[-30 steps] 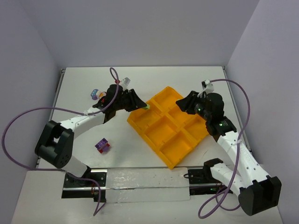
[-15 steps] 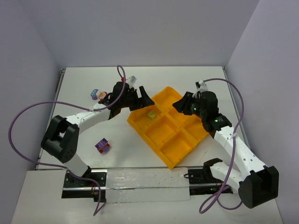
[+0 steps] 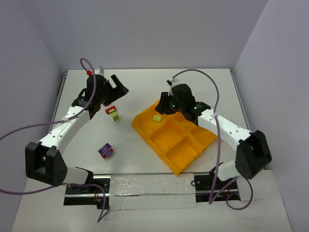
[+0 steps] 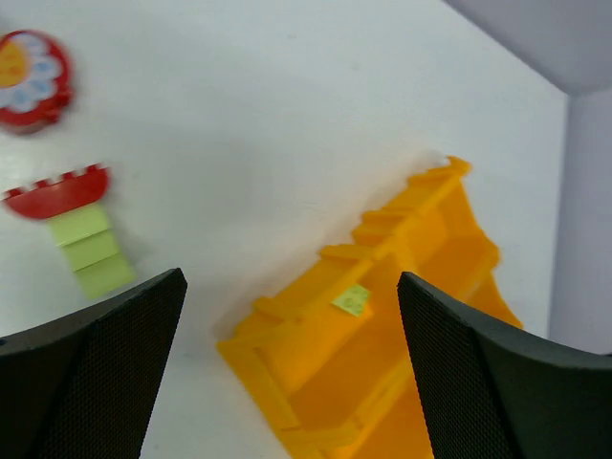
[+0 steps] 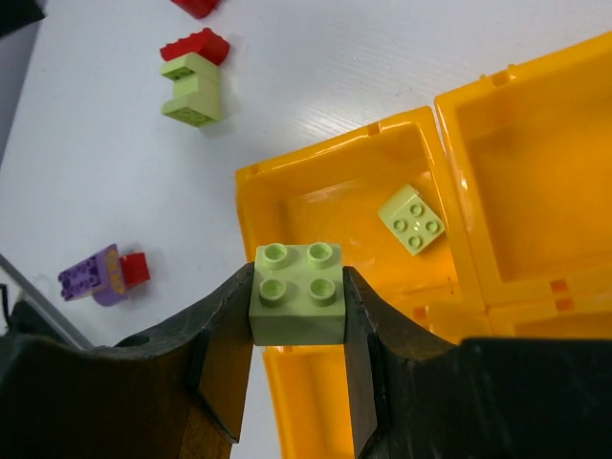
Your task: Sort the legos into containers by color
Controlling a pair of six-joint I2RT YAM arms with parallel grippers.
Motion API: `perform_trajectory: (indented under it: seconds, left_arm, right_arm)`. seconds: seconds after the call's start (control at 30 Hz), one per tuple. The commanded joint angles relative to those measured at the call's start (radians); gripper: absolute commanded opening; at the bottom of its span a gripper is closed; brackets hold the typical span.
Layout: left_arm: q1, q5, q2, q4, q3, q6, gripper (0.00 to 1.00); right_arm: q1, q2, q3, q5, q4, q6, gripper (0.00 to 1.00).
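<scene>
The orange-yellow tray of containers (image 3: 176, 146) lies right of centre. One yellow-green lego (image 3: 157, 117) (image 4: 351, 300) (image 5: 411, 219) rests in its far-left compartment. My right gripper (image 3: 163, 105) (image 5: 297, 316) hovers over that compartment's near wall, shut on a second yellow-green lego (image 5: 297, 295), studs up. My left gripper (image 3: 119, 86) (image 4: 287, 373) is wide open and empty, above the table left of the tray. A red and yellow-green clump (image 3: 113, 112) (image 4: 81, 229) (image 5: 194, 78) lies just below it. A purple and red clump (image 3: 105, 150) (image 5: 100, 275) sits nearer the front.
A round red piece with a flower print (image 4: 29, 67) lies on the white table beyond the red and green clump. Grey walls close the table at the back and both sides. The tray (image 4: 316, 368) (image 5: 521, 163) sits skewed, one corner pointing at the arm bases.
My left gripper opened, dropped its yellow-green lego into the tray's far-left compartment, then swung back left over the table. My right arm carried its lego leftward over that compartment.
</scene>
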Motion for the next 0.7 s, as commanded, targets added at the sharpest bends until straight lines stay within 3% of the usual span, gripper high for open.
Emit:
perform_trajectory:
  seconds: [0.0, 0.13, 0.27, 0.67]
  left_arm:
    - [0.011, -0.107, 0.000, -0.132, -0.061, -0.012, 0.99]
    - [0.019, -0.181, 0.021, -0.164, -0.078, -0.042, 0.99]
    - [0.025, -0.238, 0.063, -0.193, -0.077, -0.076, 0.99]
    - [0.027, -0.230, 0.159, -0.152, -0.097, -0.115, 0.89]
  right_arm:
    - [0.037, 0.094, 0.096, 0.045, -0.004, -0.048, 0.12]
    - [0.066, 0.152, 0.133, 0.080, -0.019, -0.060, 0.29]
    - [0.066, 0.186, 0.154, 0.106, -0.032, -0.056, 0.56]
    - [0.068, 0.156, 0.163, 0.129, -0.044, -0.066, 0.60]
